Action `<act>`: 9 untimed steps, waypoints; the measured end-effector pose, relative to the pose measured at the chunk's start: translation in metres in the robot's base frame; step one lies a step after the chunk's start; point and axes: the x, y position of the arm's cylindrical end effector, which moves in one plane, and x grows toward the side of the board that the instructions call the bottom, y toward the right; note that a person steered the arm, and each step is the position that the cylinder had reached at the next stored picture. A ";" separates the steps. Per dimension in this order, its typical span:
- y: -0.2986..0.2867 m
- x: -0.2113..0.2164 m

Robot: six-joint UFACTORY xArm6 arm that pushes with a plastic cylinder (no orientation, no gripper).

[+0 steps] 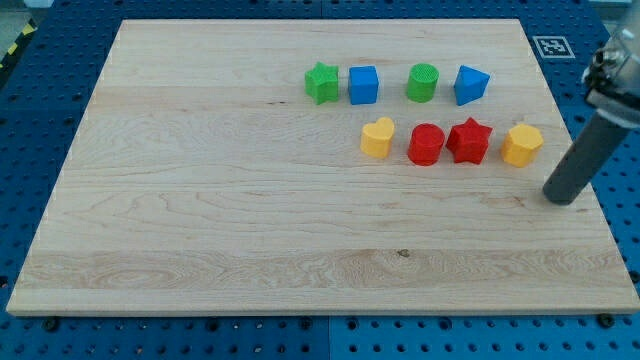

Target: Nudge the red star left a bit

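red star (469,140) sits right of middle, touching the red round block (426,144) | looks small, light, hard, slides easy | push its right side | my tip (563,197) is lower right, well apart | no claw, just a rod

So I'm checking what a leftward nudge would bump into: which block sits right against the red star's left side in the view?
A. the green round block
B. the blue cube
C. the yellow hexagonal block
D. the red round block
D: the red round block sits immediately to the view's left of the red star, apparently touching it, while my tip is off to the view's right, below the row.
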 end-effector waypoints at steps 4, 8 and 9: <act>0.046 -0.076; -0.014 -0.098; -0.034 -0.098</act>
